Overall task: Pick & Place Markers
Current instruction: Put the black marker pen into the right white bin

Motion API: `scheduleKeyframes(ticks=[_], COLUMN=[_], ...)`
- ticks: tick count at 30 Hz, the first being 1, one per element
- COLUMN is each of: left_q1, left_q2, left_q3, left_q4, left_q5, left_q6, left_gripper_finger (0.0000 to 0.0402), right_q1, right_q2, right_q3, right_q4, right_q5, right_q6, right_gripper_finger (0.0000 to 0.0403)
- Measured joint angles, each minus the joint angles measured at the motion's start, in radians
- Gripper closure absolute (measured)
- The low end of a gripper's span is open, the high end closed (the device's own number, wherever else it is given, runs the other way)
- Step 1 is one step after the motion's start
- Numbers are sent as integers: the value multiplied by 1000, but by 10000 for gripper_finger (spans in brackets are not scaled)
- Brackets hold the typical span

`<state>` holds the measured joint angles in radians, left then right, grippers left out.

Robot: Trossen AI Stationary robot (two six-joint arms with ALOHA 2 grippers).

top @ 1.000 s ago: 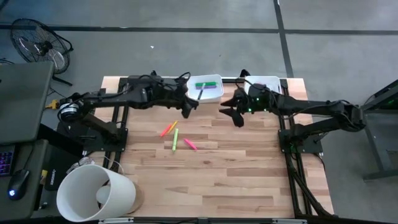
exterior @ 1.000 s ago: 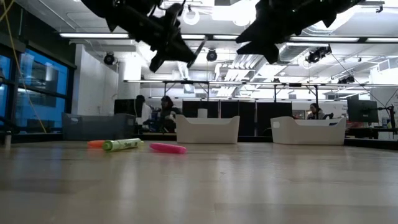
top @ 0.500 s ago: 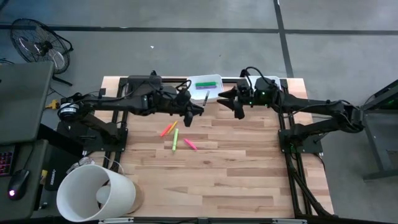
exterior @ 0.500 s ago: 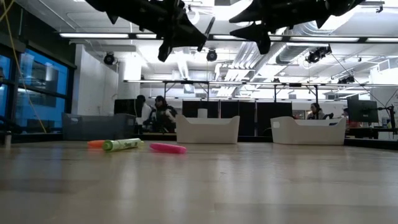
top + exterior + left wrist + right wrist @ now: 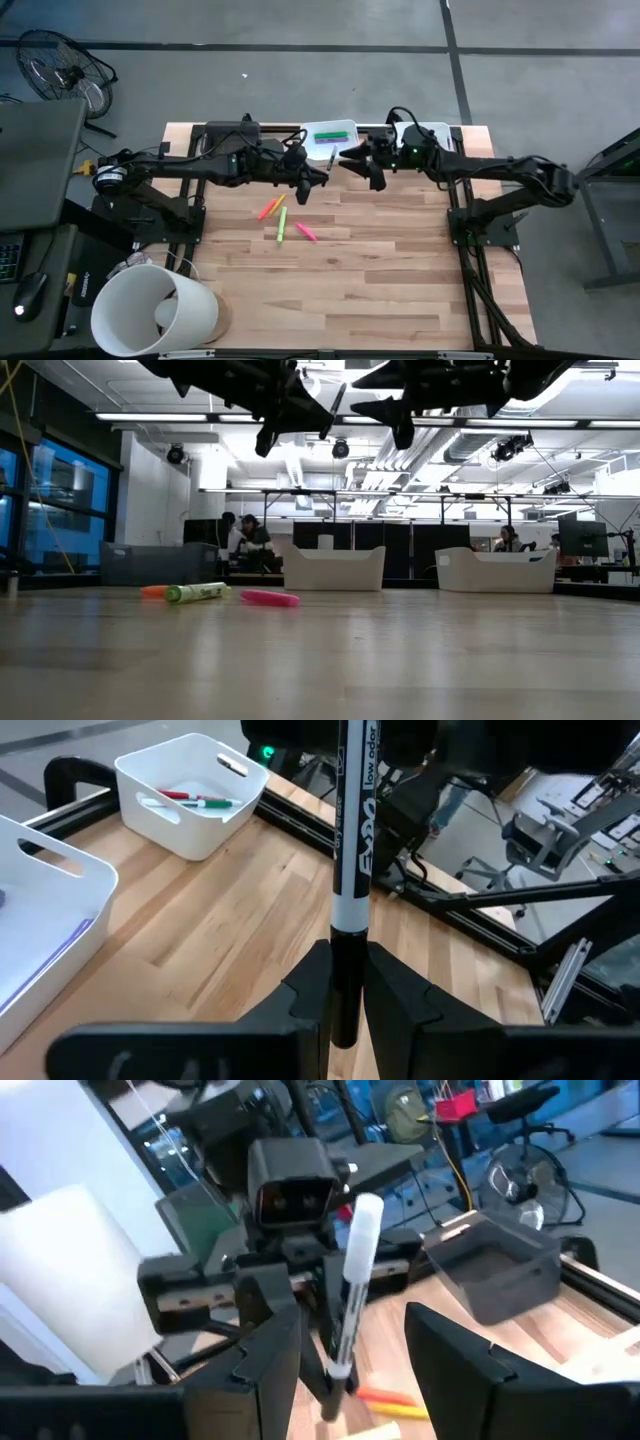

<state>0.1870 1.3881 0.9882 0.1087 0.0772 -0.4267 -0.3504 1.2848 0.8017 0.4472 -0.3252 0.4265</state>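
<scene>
Since a second ago my right gripper [image 5: 350, 163] has edged closer to the left gripper [image 5: 322, 177], and the two now face each other tip to tip, high above the wood near the far edge. My left claw is clamped shut on the black cap end of a black-and-white marker [image 5: 352, 850]; it stands crosswise to the fingers, white barrel pointing up. My right claw stands open, its fingers [image 5: 265, 1350] still just short of the marker's free end. Below on the table [image 5: 380, 270] lie an orange marker [image 5: 267, 209], a yellow-green marker [image 5: 282, 225] and a pink marker [image 5: 306, 232], close together and well clear of both arms. Behind the grippers at the far edge sits a white tray [image 5: 338, 133] holding a green marker [image 5: 332, 135], and a second white tray [image 5: 195, 790] with red and green markers. From above, the held marker shows between the two grippers, against the white tray. A white bucket [image 5: 155, 310] stands at the near left corner.
</scene>
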Motion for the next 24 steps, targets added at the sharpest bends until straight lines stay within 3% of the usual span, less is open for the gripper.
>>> scheduleKeyframes(ticks=[14,24], left_q1=[0,0], left_q2=[0,0], left_q3=[0,0], left_q4=[-6,-6], left_q5=[20,20], left_q6=[0,0], left_gripper_finger=[360,360], right_q1=[11,-4], right_q2=[154,149], right_q3=[164,169], right_q4=[-36,-121], right_q5=[-93,-87], right_q6=[-21,-69], right_gripper_finger=[237,308])
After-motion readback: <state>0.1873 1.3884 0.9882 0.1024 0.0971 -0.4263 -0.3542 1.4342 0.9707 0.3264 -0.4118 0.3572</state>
